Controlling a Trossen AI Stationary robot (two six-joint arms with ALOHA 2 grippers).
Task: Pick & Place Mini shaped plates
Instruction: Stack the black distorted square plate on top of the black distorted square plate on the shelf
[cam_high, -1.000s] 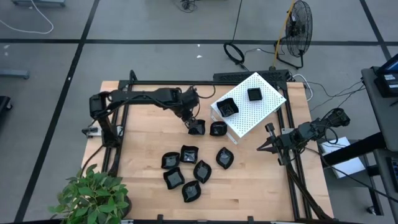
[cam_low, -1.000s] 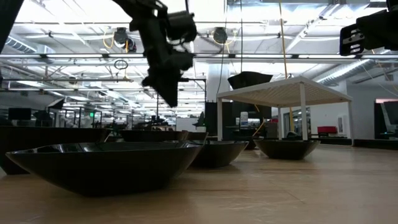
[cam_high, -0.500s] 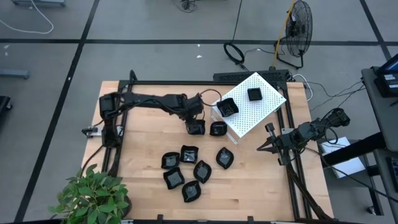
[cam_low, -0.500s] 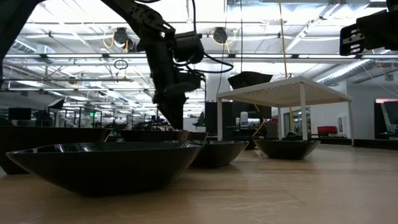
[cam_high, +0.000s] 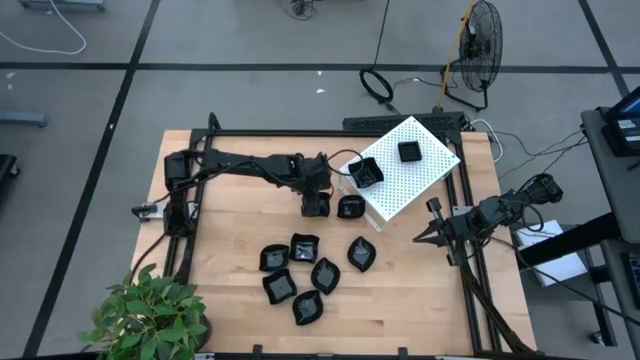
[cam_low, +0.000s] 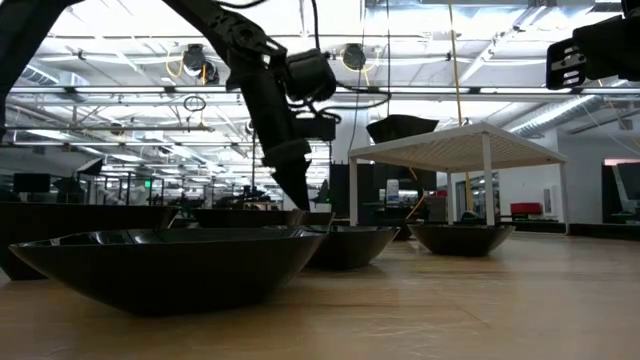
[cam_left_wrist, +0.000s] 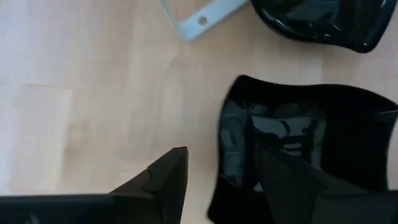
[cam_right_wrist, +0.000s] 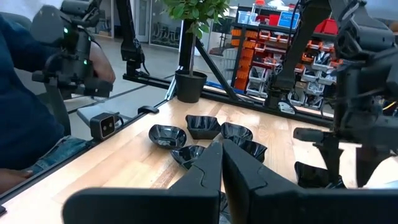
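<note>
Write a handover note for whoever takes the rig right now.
Left hand: open, lowered over a black mini plate by the white perforated box, one finger inside its rim; no grip yet.
Right hand: shut, empty, parked over the table's right side.
Done: two plates on the box.
Left: another plate beside the box and the cluster of six mid-table.

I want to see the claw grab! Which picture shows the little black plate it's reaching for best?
The left wrist view: the plate takes up its lower right, one finger inside its rim. The high view shows it small under the left gripper; the low view mostly hides it.
</note>
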